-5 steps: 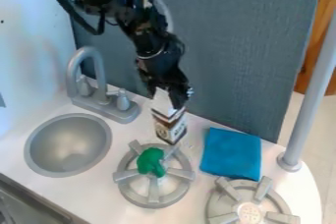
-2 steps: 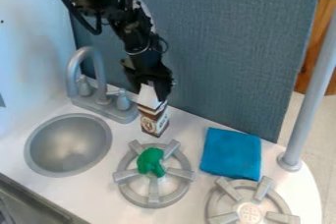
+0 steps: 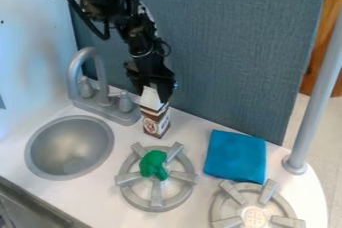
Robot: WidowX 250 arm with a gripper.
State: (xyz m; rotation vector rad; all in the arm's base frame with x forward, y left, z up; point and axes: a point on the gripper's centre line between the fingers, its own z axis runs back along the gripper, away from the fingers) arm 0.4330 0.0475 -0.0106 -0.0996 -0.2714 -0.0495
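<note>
Pinching the carton (image 3: 156,123), the jaws hang between faucet (image 3: 103,79) and blue cloth (image 3: 235,157), behind a burner (image 3: 156,194).

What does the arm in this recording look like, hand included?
The arm is glossy black, built from chunky jointed segments, with a thick black cable looping beside its upper part. A thin, light-coloured ring circles it just above the hand. The hand is black too, with a small pale spot at its side.

A black gripper (image 3: 159,93) is topping a brown-and-white patterned carton (image 3: 156,123)
Farther below the gripper, a lump (image 3: 153,164) is showing green; lower right, a cloth (image 3: 235,157) is showing blue.
</note>
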